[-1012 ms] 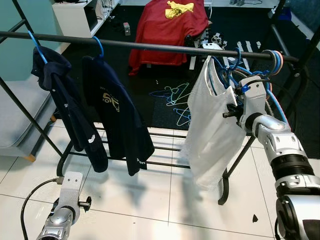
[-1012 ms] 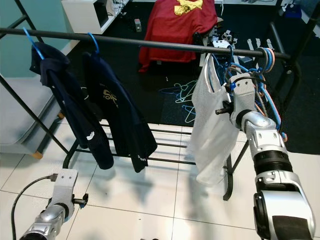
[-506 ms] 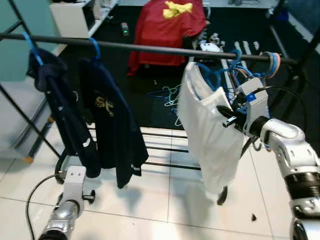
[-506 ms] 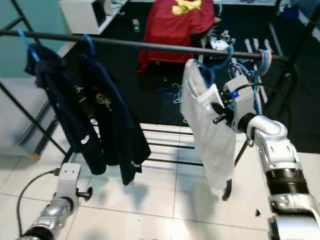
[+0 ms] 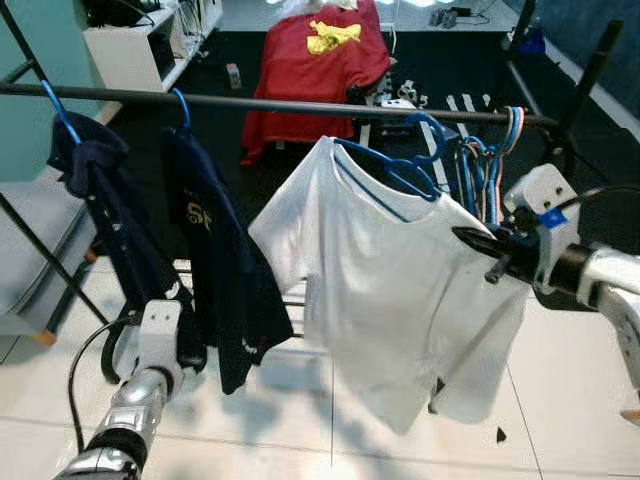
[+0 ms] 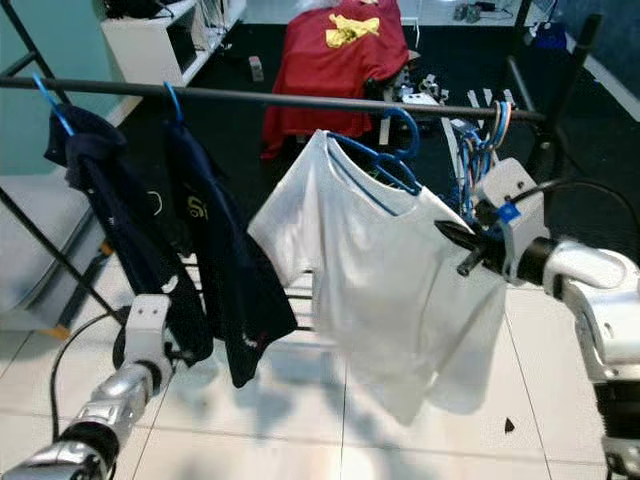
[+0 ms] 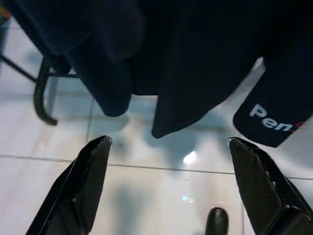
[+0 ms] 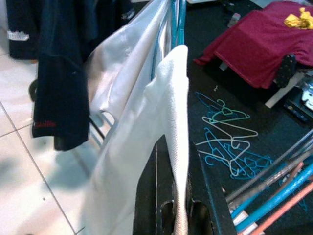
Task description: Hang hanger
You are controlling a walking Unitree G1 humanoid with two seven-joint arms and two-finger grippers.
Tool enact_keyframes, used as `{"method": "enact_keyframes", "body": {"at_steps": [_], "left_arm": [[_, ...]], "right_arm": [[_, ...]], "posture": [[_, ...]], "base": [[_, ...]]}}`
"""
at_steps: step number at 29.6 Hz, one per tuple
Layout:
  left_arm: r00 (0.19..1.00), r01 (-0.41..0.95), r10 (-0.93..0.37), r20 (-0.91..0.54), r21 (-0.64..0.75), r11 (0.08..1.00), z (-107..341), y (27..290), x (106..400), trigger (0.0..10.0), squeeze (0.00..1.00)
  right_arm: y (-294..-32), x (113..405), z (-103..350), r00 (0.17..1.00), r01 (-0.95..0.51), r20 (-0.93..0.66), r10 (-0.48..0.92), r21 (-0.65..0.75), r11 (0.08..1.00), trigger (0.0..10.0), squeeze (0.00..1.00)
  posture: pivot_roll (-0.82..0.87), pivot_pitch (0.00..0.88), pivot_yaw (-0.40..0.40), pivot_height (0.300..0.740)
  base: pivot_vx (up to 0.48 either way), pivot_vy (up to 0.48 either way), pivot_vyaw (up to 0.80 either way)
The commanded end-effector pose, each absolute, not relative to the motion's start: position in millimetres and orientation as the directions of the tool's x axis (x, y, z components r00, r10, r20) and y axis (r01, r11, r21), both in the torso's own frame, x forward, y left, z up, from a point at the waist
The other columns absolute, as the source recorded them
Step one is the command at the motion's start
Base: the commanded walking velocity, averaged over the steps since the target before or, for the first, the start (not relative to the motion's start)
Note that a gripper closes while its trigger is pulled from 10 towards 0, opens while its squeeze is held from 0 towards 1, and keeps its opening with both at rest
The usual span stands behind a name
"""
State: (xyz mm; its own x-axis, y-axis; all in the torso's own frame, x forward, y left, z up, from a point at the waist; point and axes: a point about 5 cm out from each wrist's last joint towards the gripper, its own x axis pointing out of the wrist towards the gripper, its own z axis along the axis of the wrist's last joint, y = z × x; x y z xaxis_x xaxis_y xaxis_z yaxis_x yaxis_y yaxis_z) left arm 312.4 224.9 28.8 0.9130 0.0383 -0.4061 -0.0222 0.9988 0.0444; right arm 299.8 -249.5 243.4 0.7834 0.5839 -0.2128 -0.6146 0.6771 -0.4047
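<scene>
While pinched at the shoulder by the right gripper (image 5: 478, 243), whose black fingers (image 8: 146, 205) clamp together on the fabric, the white T-shirt (image 5: 400, 300) on its blue hanger (image 5: 395, 165) spreads wide below the dark rail (image 5: 300, 104), hook near the bar at 12 o'clock, contact impossible to confirm. At 9 o'clock on the rail, two navy garments (image 5: 215, 260) on blue hangers. At 3 o'clock, a cluster of bare hangers (image 5: 485, 150). Low at 7 o'clock, left gripper (image 7: 171, 191) moving empty above white floor tiles (image 7: 146, 196), fingers spread wide apart. Beyond, red cloth (image 5: 315, 60) at 12 o'clock and loose hangers (image 8: 225, 142) on dark carpet.
</scene>
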Motion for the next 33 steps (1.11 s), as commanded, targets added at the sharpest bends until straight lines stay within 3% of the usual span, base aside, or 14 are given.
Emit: {"method": "enact_keyframes", "body": {"at_steps": [1,2,3,5,7,11,14,17,19,21,22,24,32,33], "left_arm": [[0.919,0.002,0.001,-0.395,0.007,1.0,28.7,224.0,311.4,10.0,0.0],[0.93,0.048,-0.049,-0.365,-0.01,0.999,35.0,226.7,313.9,10.0,0.0],[0.93,0.048,-0.049,-0.365,-0.01,0.999,35.0,226.7,313.9,10.0,0.0],[0.937,0.183,-0.185,-0.297,-0.034,0.982,52.9,238.5,317.7,10.0,0.0],[0.932,0.246,-0.248,-0.266,-0.038,0.968,61.5,243.7,318.5,10.0,0.0],[0.791,0.61,-0.609,-0.052,0.013,0.792,127.5,257.8,312.7,10.0,0.0],[0.706,0.707,-0.708,0.029,0.044,0.706,159.3,258.1,308.5,10.0,0.0],[0.671,0.736,-0.739,0.06,0.064,0.674,172.3,257.8,306.8,10.0,0.0],[0.589,0.79,-0.792,0.16,0.092,0.606,204.1,253.3,305.3,10.0,0.0],[0.442,0.844,-0.849,0.29,0.184,0.503,251.3,240.4,303.1,10.0,0.0],[0.442,0.844,-0.849,0.29,0.184,0.503,251.3,240.4,303.1,10.0,0.0],[0.309,0.869,-0.884,0.351,0.273,0.412,282.4,219.2,302.9,10.0,0.0],[0.217,0.896,-0.899,0.38,0.288,0.338,297.4,195.8,308.3,10.0,0.0],[0.174,0.916,-0.918,0.356,0.283,0.283,297.5,191.7,308.8,10.0,0.0]], "right_arm": [[-241.7,288.0,246.5,0.723,-0.681,-0.238,0.648,-0.4,0.613,0.0,0.0],[-237.6,270.8,241.5,0.625,-0.775,-0.308,0.717,-0.353,0.524,0.0,0.0],[-237.6,270.8,241.5,0.625,-0.775,-0.308,0.717,-0.353,0.524,0.0,0.0],[-237.7,241.4,236.0,0.455,-0.89,-0.426,0.782,-0.257,0.377,0.0,0.0],[-239.9,234.4,236.7,0.419,-0.908,-0.451,0.788,-0.232,0.35,0.0,0.0],[-263.1,222.0,261.2,0.448,-0.894,-0.456,0.769,-0.256,0.369,0.0,0.0],[-269.6,216.4,276.9,0.465,-0.884,-0.433,0.772,-0.286,0.371,0.0,0.0],[-271.5,213.7,283.8,0.471,-0.879,-0.421,0.775,-0.3,0.371,0.0,0.0],[-271.9,207.0,303.3,0.469,-0.873,-0.362,0.806,-0.33,0.36,0.0,0.0],[-267.5,193.1,334.2,0.421,-0.874,-0.257,0.87,-0.373,0.312,0.0,0.0],[-267.5,193.1,334.2,0.421,-0.874,-0.257,0.87,-0.373,0.312,0.0,0.0],[-259.0,187.2,351.5,0.333,-0.887,-0.178,0.926,-0.393,0.244,0.0,0.0],[-259.4,195.8,361.7,0.338,-0.864,-0.114,0.934,-0.431,0.26,0.0,0.0],[-259.7,200.1,361.0,0.348,-0.861,-0.118,0.93,-0.433,0.267,0.0,0.0]], "posture": [[-0.07,0.106,0.014,0.74],[-0.07,0.104,0.012,0.74],[-0.07,0.104,0.012,0.74],[-0.07,0.104,0.009,0.74],[-0.07,0.104,0.009,0.74],[-0.07,0.106,0.005,0.74],[-0.07,0.105,0.005,0.74],[-0.07,0.105,0.005,0.74],[-0.07,0.101,0.008,0.74],[-0.08,0.098,0.011,0.74],[-0.08,0.098,0.011,0.74],[-0.08,0.088,0.01,0.74],[-0.08,0.074,0.01,0.74],[-0.08,0.069,0.014,0.74]], "base": [[0.0,0.0,0.0],[0.0,0.0,0.0],[0.0,0.0,0.0],[0.0,0.0,0.0],[0.0,0.0,0.0],[0.0,0.0,0.0],[0.0,0.0,0.0],[0.0,0.0,0.0],[0.0,0.0,0.0],[0.0,0.0,0.0],[0.0,0.0,0.0],[0.0,0.0,0.0],[0.0,0.0,0.0],[0.0,0.0,0.0]]}}
